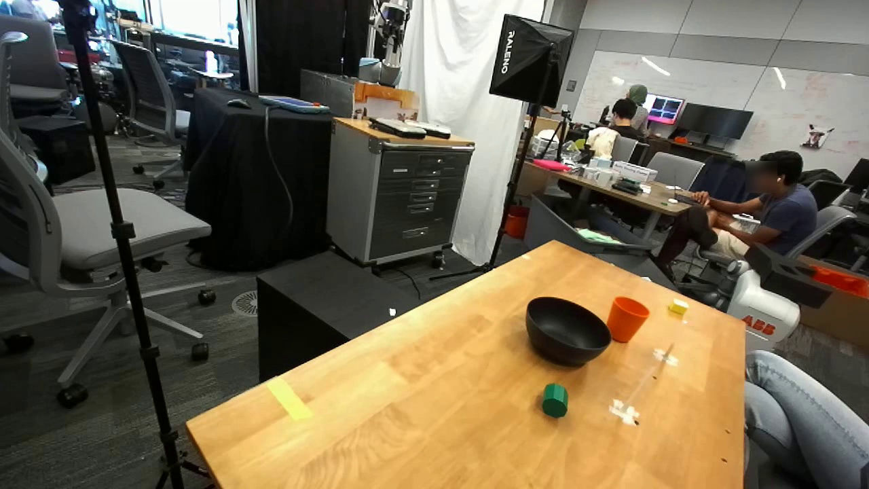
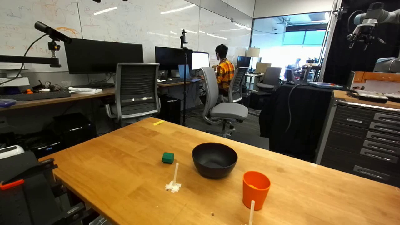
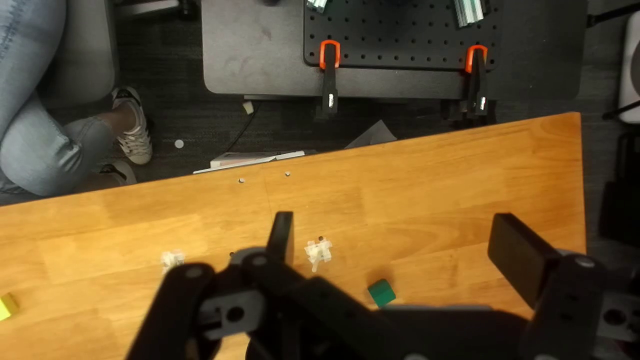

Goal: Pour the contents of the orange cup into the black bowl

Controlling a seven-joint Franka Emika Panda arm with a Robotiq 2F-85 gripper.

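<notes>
Standing wide apart, the fingers (image 3: 522, 262) show the worktop (image 3: 425, 195) between them in the wrist view; the orange cup (image 2: 256, 196) stands on it, upright, just beside the black bowl (image 2: 214, 171); yellowish contents (image 2: 252, 187) show inside the cup; a green block (image 2: 168, 157) lies near the bowl.

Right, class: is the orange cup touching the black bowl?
Apart: in an exterior view, wooden tabletop shows between the orange cup and the black bowl.

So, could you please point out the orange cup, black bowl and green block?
Orange cup (image 2: 256, 193), in an exterior view: outer wall.
Black bowl (image 2: 214, 160), in an exterior view: inner surface.
Green block (image 3: 382, 293), wrist view: upper side.
</notes>
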